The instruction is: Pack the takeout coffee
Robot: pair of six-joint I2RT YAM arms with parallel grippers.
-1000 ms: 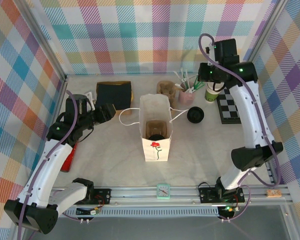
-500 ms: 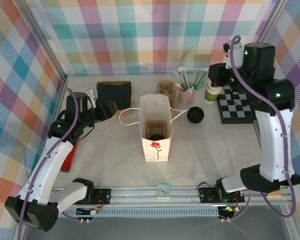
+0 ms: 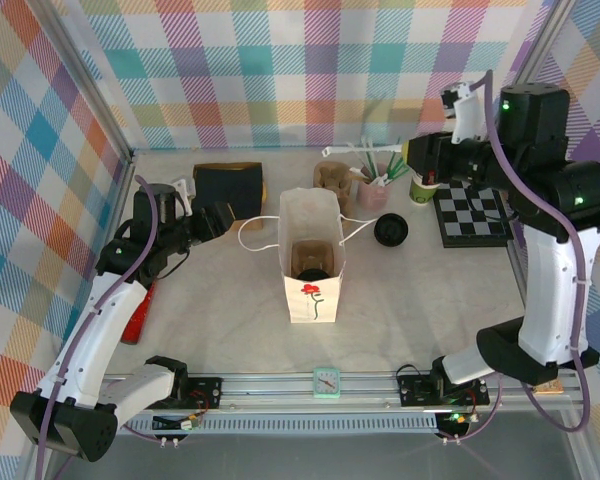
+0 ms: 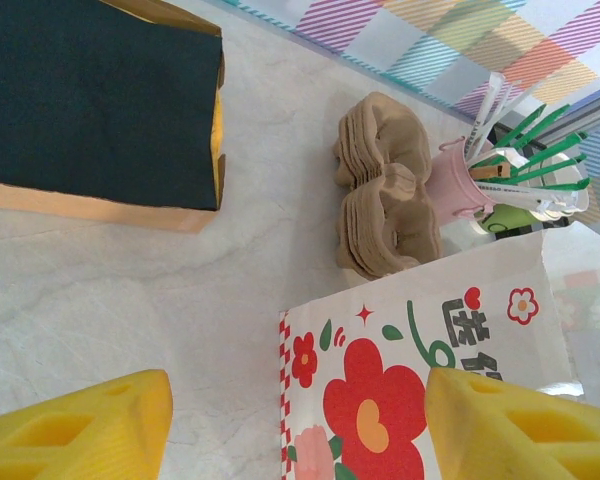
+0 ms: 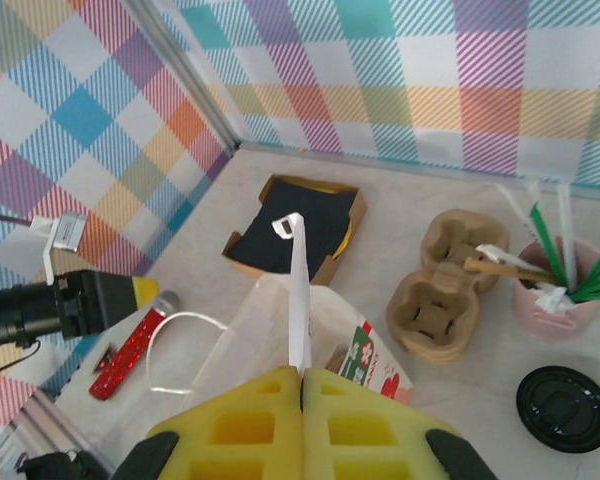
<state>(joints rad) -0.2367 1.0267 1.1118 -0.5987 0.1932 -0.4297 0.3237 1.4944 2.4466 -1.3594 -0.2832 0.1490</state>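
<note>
Straw (image 5: 297, 290) sits pinched in right hand (image 5: 302, 376).

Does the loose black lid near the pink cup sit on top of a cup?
No, the black lid lies flat on the table, apart from the pink cup, and no cup is under it.

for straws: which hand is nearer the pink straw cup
Right. The right hand hangs close, back-right of the pink straw cup; the left hand is far left, past the white flowered paper bag.

Paper bag (image 4: 380, 400) shows Chinese characters (cropped, illegible).
</note>
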